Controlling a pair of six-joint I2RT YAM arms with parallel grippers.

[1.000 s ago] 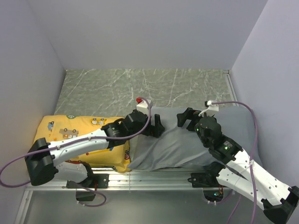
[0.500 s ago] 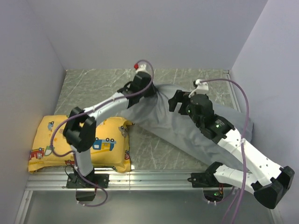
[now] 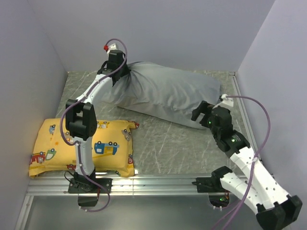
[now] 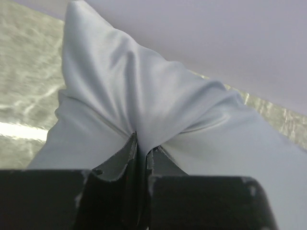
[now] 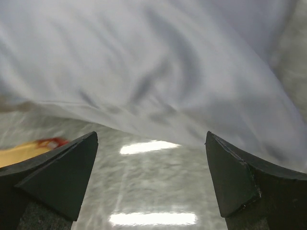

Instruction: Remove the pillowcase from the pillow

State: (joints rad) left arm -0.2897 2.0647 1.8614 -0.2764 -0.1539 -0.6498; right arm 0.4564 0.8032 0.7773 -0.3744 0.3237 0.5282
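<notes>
The grey pillowcase lies plump and stretched across the back of the table, its left end lifted and bunched. My left gripper is up at the back left, shut on that bunched end. In the left wrist view the cloth gathers into a fold pinched between the closed fingers of that gripper. The pillow is hidden; no white shows anywhere. My right gripper stands open at the pillowcase's near right edge. In the right wrist view that gripper holds nothing, and the grey fabric lies just beyond it.
A yellow cushion with cartoon vehicles lies at the front left, its corner also in the right wrist view. Grey walls close in the marbled table at the back and both sides. A metal rail runs along the near edge.
My left gripper shut on the pillowcase and swung from near the middle of the table to the back left, dragging and lifting the cloth with it. The right arm drew back toward the right, still open.
</notes>
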